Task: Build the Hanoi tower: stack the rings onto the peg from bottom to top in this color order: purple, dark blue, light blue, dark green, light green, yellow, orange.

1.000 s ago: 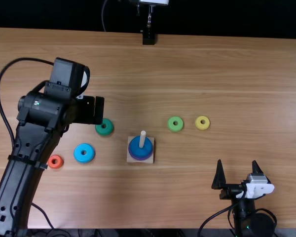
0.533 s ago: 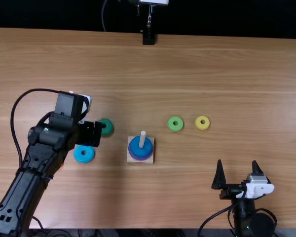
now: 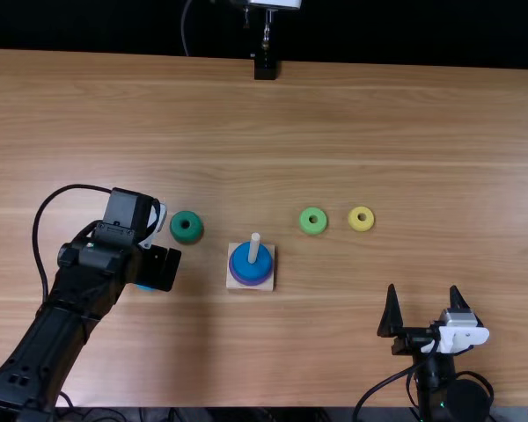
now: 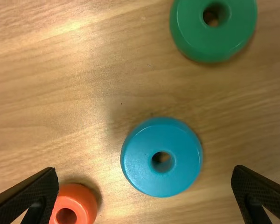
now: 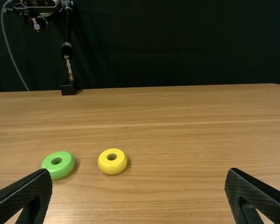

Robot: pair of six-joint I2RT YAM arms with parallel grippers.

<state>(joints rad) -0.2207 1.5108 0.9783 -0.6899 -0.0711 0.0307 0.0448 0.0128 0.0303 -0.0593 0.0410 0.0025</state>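
Left gripper (image 3: 163,268), top view: 9 o'clock from the peg (image 3: 254,248), low over the light blue ring (image 4: 161,157). Its fingers are wide apart, straddling the ring in the left wrist view; flat black pads (image 4: 25,196), finely ribbed, tapered at the tips. Light blue ring: smooth, glossy, thick disc, rounded edge, round center hole, flat on the tabletop (image 3: 405,141). Orange ring (image 4: 74,205): smaller, glossy, also flat, partly behind one finger, so clearance on that side is tight. Dark green ring (image 3: 187,227): 10 o'clock from the peg, glossy, rounded, near the light blue one. Peg is a pale round dowel on a square light wood base (image 3: 269,284); purple ring (image 3: 250,283) at the bottom, dark blue ring (image 3: 263,263) on top of it. Light green ring (image 3: 313,221) and yellow ring (image 3: 362,219): both about 2 o'clock from the peg, yellow farther out, both smooth and flat on the wood. Right gripper (image 3: 427,308): between 3 and 4 o'clock, fingers wide apart. Tabletop is light brown with fine streaky grain. Black stand (image 3: 266,67) at its far edge, 12 o'clock, dark backdrop (image 3: 405,31) behind. Left arm (image 3: 84,277) blocks the top view of the orange ring and most of the light blue one.
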